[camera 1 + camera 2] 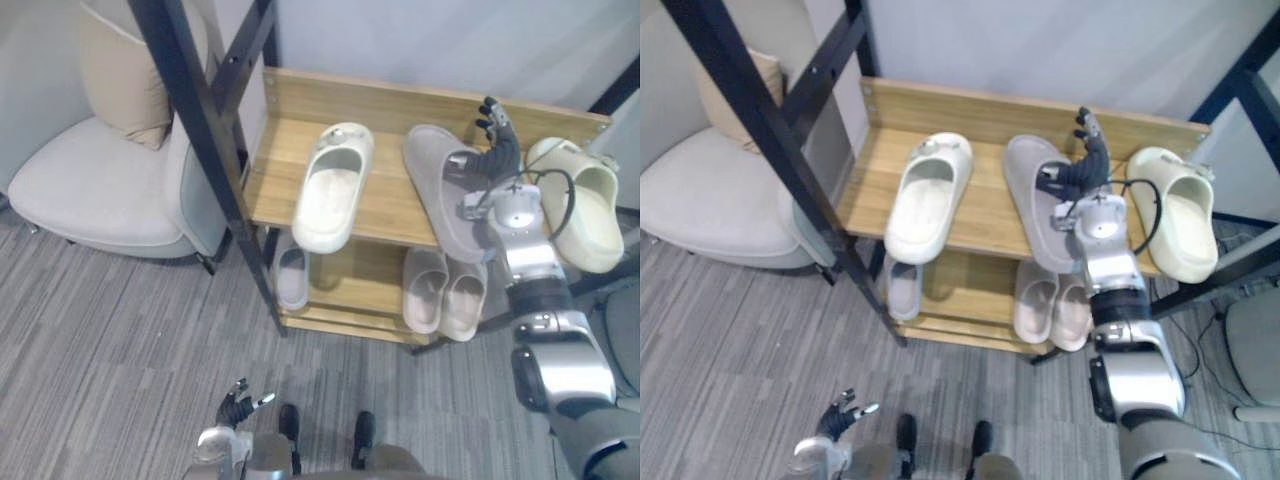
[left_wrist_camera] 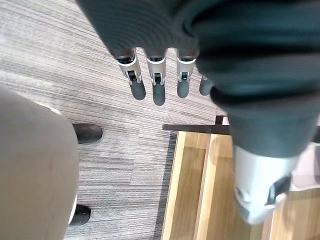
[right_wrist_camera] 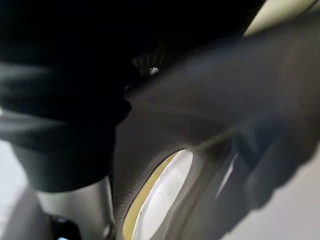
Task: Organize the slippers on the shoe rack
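The wooden shoe rack (image 1: pixel 380 105) stands ahead. Its top shelf carries a white slipper (image 1: pixel 332 186) at the left, a long grey slipper (image 1: pixel 438 195) in the middle and a cream clog (image 1: pixel 587 205) at the right. My right hand (image 1: pixel 492 152) is at the grey slipper's far right edge, thumb laid over it and fingers spread open, pointing up. The grey slipper (image 3: pixel 210 115) presses close against that hand in the right wrist view. My left hand (image 1: pixel 236 406) hangs low over the carpet, fingers (image 2: pixel 158 86) straight and holding nothing.
On the lower shelf lie a pair of beige slippers (image 1: pixel 443 292) and a single pale grey slipper (image 1: pixel 290 276). A black metal post (image 1: pixel 205 140) slants across the rack's left end. A light armchair (image 1: pixel 90 185) with a beige cushion (image 1: pixel 120 80) stands at the left.
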{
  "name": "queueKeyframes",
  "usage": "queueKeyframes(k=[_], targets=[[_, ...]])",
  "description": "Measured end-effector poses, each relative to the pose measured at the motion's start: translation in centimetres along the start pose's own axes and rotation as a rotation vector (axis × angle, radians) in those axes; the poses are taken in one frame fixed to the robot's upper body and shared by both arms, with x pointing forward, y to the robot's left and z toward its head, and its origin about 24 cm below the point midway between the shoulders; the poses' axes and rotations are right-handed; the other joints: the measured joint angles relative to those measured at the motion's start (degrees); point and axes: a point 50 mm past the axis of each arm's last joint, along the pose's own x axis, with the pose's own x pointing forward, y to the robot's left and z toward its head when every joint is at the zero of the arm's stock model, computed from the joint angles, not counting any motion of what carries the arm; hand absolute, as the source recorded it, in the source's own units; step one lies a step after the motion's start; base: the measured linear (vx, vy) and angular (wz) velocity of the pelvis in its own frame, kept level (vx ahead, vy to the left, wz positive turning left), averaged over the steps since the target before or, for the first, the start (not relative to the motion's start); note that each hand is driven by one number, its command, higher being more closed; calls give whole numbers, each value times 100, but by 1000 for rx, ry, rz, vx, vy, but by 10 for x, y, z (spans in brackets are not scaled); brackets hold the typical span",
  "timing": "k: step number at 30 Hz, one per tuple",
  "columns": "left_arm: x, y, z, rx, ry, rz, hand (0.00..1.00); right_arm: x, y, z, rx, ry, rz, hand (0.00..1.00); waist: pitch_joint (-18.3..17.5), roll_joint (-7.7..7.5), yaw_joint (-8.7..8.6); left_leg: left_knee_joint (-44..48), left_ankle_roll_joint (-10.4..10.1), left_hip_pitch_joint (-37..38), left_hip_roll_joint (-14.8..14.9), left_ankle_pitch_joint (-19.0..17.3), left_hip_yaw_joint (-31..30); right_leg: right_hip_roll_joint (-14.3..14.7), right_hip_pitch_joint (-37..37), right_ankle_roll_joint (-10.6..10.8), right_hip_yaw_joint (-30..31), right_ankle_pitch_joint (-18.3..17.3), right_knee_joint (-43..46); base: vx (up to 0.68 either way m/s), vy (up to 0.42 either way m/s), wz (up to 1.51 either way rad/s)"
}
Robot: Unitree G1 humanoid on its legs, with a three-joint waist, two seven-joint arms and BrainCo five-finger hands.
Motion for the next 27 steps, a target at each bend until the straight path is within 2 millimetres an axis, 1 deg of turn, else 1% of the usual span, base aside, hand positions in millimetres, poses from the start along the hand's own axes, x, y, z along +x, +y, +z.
queueKeyframes(k=[2,6,8,12,19,21,23,24,26,27], targets=[[1,1,3,3,-7,2,0,5,2,8,12,-19,-6,100,62,-13,11,-6,0,-49,5,24,-1,1,-50,-2,-10,1,36,0,0,0],[1,1,3,6,-6,1,0,7,5,10,23,-25,6,100,65,-19,11,-168,-6,-38,16,139,8,16,-137,-11,-27,7,89,-12,-2,0],[2,1,4,5,-9,2,0,9,6,13,65,-27,9,100,80,-40,18,-309,-24,-15,37,238,-1,42,-156,-28,-45,19,91,-55,-14,3],[3,1,6,3,-15,1,0,9,11,17,142,-43,20,100,127,-60,84,-379,-39,45,67,261,10,70,-138,-30,-39,17,96,-30,-12,-1],[3,2,5,-9,-11,5,0,8,13,20,172,-65,38,100,132,-71,75,-377,-39,89,68,262,74,71,-126,-30,23,17,97,8,4,-4],[3,2,5,-9,-11,5,0,2,15,20,168,-84,55,100,132,-71,74,-376,-39,110,72,261,77,72,-113,-30,20,17,107,0,0,0],[3,2,5,-9,-6,5,0,-8,19,19,162,-111,86,100,132,-71,45,-376,-38,179,74,258,75,70,-42,-30,7,17,122,0,0,0],[3,2,5,-9,-5,5,0,-10,19,18,161,-113,89,100,132,-71,40,-376,-39,192,73,255,74,69,-27,-29,5,16,123,0,0,0],[3,2,4,-7,0,5,0,-26,23,15,162,-145,116,100,122,-84,25,-376,-59,268,78,237,104,69,-18,-26,13,13,160,-43,13,-6],[3,2,4,-7,1,5,0,-27,23,15,162,-149,119,100,121,-85,19,-376,-59,268,77,237,107,67,-18,-26,15,13,163,-40,15,-6]])
